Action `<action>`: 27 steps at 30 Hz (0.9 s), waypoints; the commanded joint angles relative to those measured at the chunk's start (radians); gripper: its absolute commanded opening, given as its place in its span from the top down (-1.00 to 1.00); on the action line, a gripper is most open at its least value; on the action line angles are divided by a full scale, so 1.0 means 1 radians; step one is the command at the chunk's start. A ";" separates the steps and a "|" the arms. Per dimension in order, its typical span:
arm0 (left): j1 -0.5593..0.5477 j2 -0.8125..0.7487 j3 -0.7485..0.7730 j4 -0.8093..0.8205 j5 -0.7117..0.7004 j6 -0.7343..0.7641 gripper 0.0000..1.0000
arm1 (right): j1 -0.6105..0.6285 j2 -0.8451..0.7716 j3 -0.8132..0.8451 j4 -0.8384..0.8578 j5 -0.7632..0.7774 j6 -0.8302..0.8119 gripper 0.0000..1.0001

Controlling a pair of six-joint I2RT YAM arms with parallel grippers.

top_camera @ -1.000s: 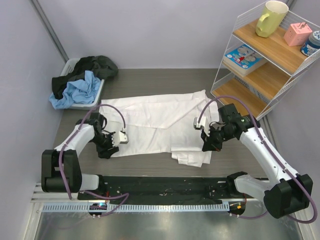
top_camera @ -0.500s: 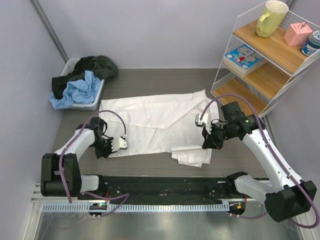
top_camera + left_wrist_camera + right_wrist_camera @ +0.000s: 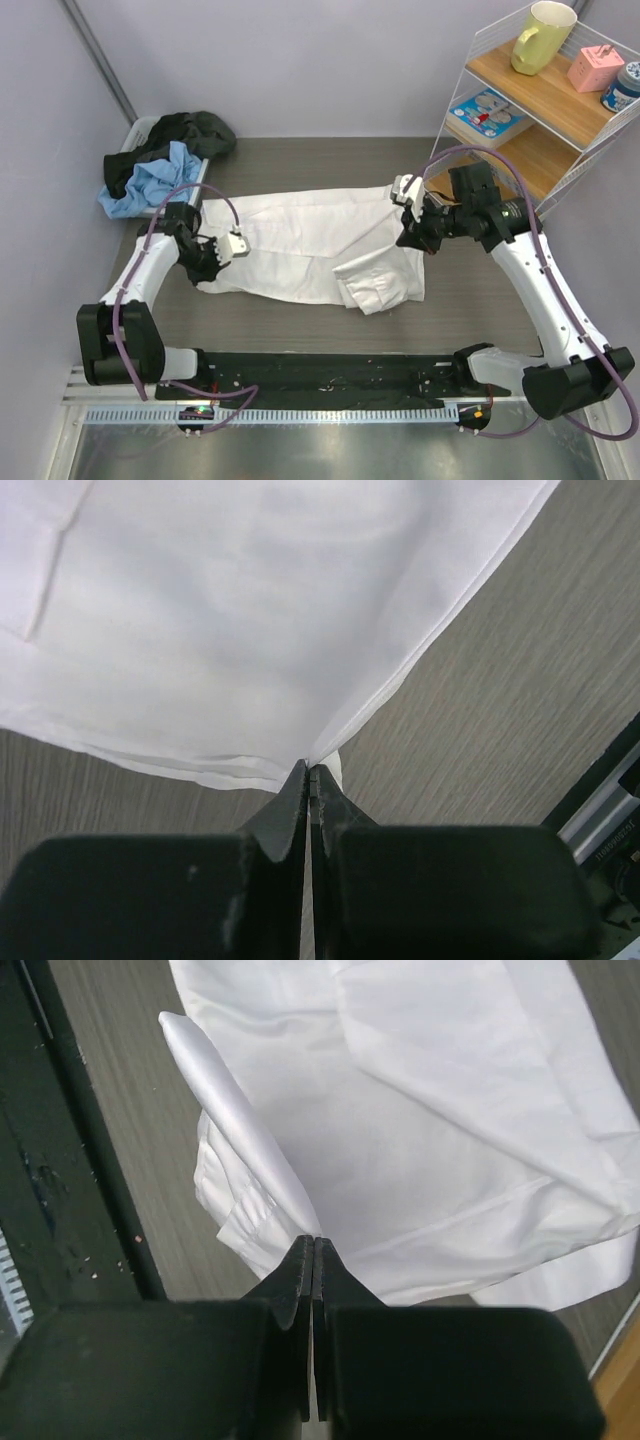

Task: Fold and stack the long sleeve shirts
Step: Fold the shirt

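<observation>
A white long sleeve shirt [image 3: 300, 245] lies spread across the middle of the table. My left gripper [image 3: 203, 262] is shut on its left edge [image 3: 330, 742], the cloth lifted to a point at the fingertips [image 3: 309, 770]. My right gripper [image 3: 412, 238] is shut on a fold of the same shirt [image 3: 420, 1150] at its right side, held above the table. A sleeve with its cuff [image 3: 225, 1210] hangs below the right grip. More shirts, dark and light blue, are heaped in a bin [image 3: 165, 160] at the back left.
A white wire shelf unit [image 3: 520, 130] stands at the back right, close to the right arm, holding a yellow mug [image 3: 540, 35], a pink box and a book. A black strip [image 3: 330, 370] runs along the table's near edge.
The left gripper has shut on the shirt's left edge and pulled it away from the near edge. The right gripper has lifted its fold up and back, dragging the sleeve bundle along.
</observation>
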 commanded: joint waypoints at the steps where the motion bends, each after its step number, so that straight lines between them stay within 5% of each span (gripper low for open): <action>1: 0.045 0.055 0.089 0.010 0.051 -0.078 1.00 | -0.010 0.058 0.134 0.083 0.026 0.002 0.98; 19: 0.102 0.263 0.288 0.218 0.052 -0.317 1.00 | -0.074 0.392 0.491 0.273 0.071 -0.040 0.98; 27: 0.102 0.313 0.287 0.321 -0.007 -0.360 1.00 | -0.079 0.473 0.516 0.357 0.083 -0.050 0.98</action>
